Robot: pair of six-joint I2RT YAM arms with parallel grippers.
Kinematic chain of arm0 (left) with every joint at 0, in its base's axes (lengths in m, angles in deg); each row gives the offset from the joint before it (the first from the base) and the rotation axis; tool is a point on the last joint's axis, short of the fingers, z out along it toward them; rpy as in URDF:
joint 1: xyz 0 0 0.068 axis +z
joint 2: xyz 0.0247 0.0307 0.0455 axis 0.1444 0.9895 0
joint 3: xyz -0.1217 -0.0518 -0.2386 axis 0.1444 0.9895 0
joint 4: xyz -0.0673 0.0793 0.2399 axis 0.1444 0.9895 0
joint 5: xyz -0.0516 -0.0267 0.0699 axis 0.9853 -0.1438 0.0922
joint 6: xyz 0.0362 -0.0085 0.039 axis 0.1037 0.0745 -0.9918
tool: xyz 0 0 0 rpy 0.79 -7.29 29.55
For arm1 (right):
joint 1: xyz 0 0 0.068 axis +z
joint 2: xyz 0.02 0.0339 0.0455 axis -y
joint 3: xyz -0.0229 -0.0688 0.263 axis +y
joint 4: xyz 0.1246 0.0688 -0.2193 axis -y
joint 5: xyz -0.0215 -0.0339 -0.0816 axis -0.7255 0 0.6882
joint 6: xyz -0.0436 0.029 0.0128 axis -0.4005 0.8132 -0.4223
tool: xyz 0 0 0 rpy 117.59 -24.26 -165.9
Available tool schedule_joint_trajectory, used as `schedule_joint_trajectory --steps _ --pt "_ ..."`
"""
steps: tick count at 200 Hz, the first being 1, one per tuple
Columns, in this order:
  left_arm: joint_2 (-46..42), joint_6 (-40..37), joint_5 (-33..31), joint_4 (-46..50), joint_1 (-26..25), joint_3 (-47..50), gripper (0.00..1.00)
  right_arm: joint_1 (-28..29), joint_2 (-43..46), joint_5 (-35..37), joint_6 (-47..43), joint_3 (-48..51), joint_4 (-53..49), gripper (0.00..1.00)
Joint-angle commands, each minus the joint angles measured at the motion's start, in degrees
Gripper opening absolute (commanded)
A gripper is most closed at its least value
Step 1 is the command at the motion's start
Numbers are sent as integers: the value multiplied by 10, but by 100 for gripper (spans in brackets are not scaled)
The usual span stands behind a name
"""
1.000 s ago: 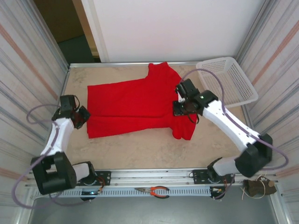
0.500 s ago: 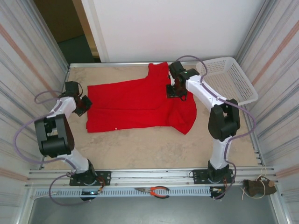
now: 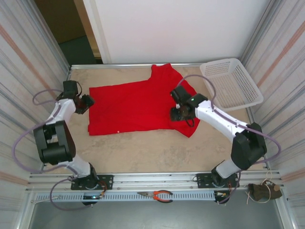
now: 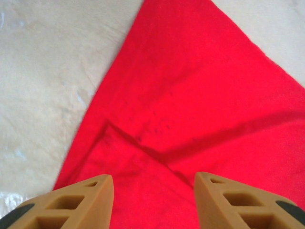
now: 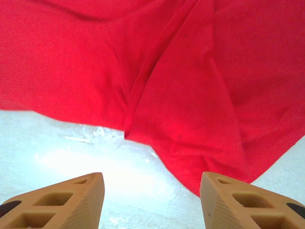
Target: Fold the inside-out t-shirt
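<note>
**One shirt, two open end effectors**

One pair of pliers (image 3: 161,195) lies on the near rail. On the bench (image 3: 143,152), one inside-out t-shirt (image 3: 133,107) lies spread flat in the middle. The left end effector (image 4: 152,183) hangs over its left edge and the right end effector (image 5: 151,183) over its near right edge. Both are parted and hold nothing. One white basket (image 3: 232,82) sits at the far right.

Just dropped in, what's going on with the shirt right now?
Two arms are working on a red t-shirt that lies spread on the table, with creases across it. The left gripper is at the shirt's left edge, and the right gripper is over its right side near the lower sleeve. Both are open with nothing between the fingers, so the shirt is resting free. A white basket sits at the far right.
</note>
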Motion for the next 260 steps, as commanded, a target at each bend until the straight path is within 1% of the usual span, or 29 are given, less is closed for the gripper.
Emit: schedule_joint_trajectory --steps 1,27,40,55,66,82,87,95,96,98,99,112,117,138,168,188,209,214,226,227,231,237,239,241,250,260 --pt "-46 47 54 -22 -8 66 50 21 -34 71 10 7 9 57" --pt "-46 71 67 -54 -12 115 50 46 -96 114 -5 -18 1 58" --pt "-29 74 71 -55 -13 117 51 51 -123 131 -12 -29 1 58" --pt "-9 74 70 -59 -13 113 51 50 -147 135 -19 -41 4 58" --pt "2 73 65 -61 -14 112 51 49 -164 138 -22 -50 5 56" --pt "16 70 58 -60 -14 108 51 49 -177 144 -25 -61 0 44" --pt "21 71 56 -60 -14 107 51 49 -177 145 -25 -63 -2 38" --pt "28 71 55 -62 -14 108 51 49 -174 145 -26 -64 -5 24" --pt "29 71 55 -62 -15 108 51 49 -174 145 -26 -64 -5 24" --pt "30 71 54 -62 -15 109 51 49 -172 145 -26 -64 -5 20" --pt "30 71 54 -62 -15 109 51 49 -172 145 -26 -64 -5 20" --pt "40 73 50 -63 -15 108 51 45 -161 144 -28 -68 -10 4" --pt "44 73 48 -63 -15 109 51 43 -157 143 -29 -69 -12 0" --pt "55 74 43 -64 -15 110 51 23 -138 132 -43 -79 -22 0" --pt "66 74 39 -63 -15 104 51 -44 -131 99 -76 -124 -37 0" --pt "70 73 37 -60 -16 100 51 -97 -159 53 -100 -175 -52 0" --pt "74 70 33 -53 -16 94 51 -148 -212 1 -118 -250 -84 0" --pt "76 69 31 -51 -17 93 51 -154 -222 4 -122 -266 -85 0" --pt "76 66 28 -49 -17 90 51 -173 -251 53 -130 -299 -82 0" --pt "76 67 27 -49 -17 90 51 -175 -254 59 -130 -302 -84 1" --pt "76 66 27 -47 -18 90 51 -181 -267 80 -125 -323 -95 8" --pt "76 67 28 -44 -17 88 51 -188 -287 110 -111 -345 -118 33" --pt "75 66 29 -42 -17 86 51 -190 -292 120 -107 -350 -124 38" --pt "75 66 29 -40 -17 85 51 -192 -295 131 -104 -354 -127 41" --pt "68 65 30 -35 -17 83 51 -194 -296 163 -86 -351 -137 46" --pt "54 63 29 -31 -17 85 51 -191 -268 178 -71 -311 -122 52"
